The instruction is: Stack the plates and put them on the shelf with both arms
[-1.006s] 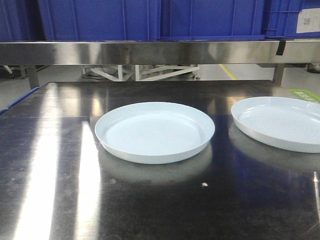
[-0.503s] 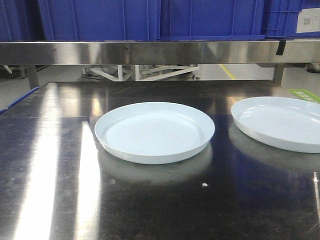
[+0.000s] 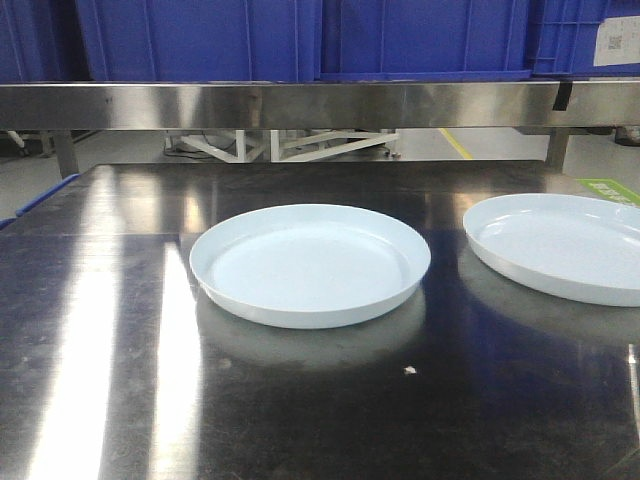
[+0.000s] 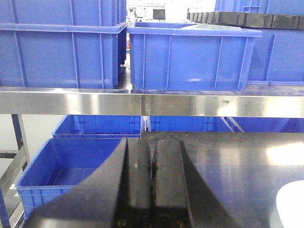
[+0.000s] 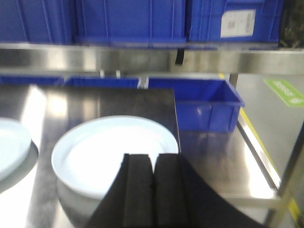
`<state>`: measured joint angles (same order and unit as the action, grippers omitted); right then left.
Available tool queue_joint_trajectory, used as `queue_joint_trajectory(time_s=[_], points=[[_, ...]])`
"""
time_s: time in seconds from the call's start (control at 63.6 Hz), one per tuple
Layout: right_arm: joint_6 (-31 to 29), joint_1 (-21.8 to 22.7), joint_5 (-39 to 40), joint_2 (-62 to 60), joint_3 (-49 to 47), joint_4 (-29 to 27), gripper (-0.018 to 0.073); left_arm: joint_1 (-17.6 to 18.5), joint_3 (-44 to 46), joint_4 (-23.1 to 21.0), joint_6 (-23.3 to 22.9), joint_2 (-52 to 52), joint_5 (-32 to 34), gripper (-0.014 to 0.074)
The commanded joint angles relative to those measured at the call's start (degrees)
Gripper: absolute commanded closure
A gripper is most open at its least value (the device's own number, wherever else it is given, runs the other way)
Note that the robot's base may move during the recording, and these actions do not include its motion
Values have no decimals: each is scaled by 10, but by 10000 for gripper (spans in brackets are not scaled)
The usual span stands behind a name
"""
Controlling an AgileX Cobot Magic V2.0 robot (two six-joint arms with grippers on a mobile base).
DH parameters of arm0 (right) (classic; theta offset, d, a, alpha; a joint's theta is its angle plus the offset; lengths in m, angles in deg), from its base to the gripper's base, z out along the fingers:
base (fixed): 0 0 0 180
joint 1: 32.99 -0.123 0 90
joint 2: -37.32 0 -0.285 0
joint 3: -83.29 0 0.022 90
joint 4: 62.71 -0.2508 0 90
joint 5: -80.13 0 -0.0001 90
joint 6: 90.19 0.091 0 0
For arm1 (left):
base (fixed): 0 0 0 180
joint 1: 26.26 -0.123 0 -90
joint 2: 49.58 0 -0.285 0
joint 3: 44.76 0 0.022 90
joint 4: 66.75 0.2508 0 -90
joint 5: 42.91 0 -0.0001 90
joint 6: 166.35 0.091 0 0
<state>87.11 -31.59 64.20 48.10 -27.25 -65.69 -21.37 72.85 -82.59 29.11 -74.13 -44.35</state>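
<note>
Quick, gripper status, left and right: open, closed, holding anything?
Left gripper: closed, holding nothing.
Right gripper: closed, holding nothing.

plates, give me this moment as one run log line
centre plate, right plate: apart, flat on tabletop, unstacked | left gripper: shut, empty | right gripper: shut, empty, near right plate | shelf: blue crates

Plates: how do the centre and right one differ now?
The centre plate shows whole; the right plate is cut by the frame edge. The right plate lies directly ahead of the right end effector; the centre plate lies off to its left. Both are empty, flat, unstacked.
</note>
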Motion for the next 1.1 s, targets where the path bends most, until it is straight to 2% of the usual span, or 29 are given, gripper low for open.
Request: queue_joint_trajectory(time_s=[0.0, 0.141, 0.377, 0.518, 1.084], points=[[-24, 2, -24, 50, -56, 0, 510, 4, 20, -6, -3, -3, 53, 516], [-23, 2, -66, 132, -110, -1, 510, 4, 20, -6, -3, -3, 53, 516], [-23, 2, -76, 225, -168, -6, 510, 4, 20, -6, -3, -3, 53, 516], [-23, 2, -91, 280, -196, -29, 510, 4, 20, -6, -3, -3, 53, 516], [-23, 2, -163, 533, -322, -30, 510, 4, 20, -6, -3, -3, 53, 516]])
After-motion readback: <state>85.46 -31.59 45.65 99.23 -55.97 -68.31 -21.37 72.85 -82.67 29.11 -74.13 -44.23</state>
